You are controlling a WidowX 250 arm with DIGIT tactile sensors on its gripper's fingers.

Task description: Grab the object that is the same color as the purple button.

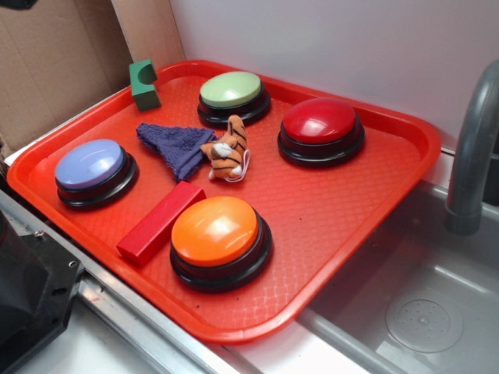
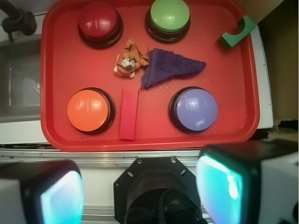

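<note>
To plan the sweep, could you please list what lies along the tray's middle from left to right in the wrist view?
Tiger plush → purple cloth rag → green block, which sits further up toward the tray's corner.

Red tray (image 1: 405, 132) carries four domed buttons: purple button (image 1: 91, 166), green (image 1: 231, 91), red (image 1: 320, 122), orange (image 1: 215, 231). Purple rag (image 1: 173, 144) lies centrally, tiger plush (image 1: 228, 150) touching it. Red block (image 1: 160, 222) between purple and orange buttons; green block (image 1: 143, 83) at far corner
</note>
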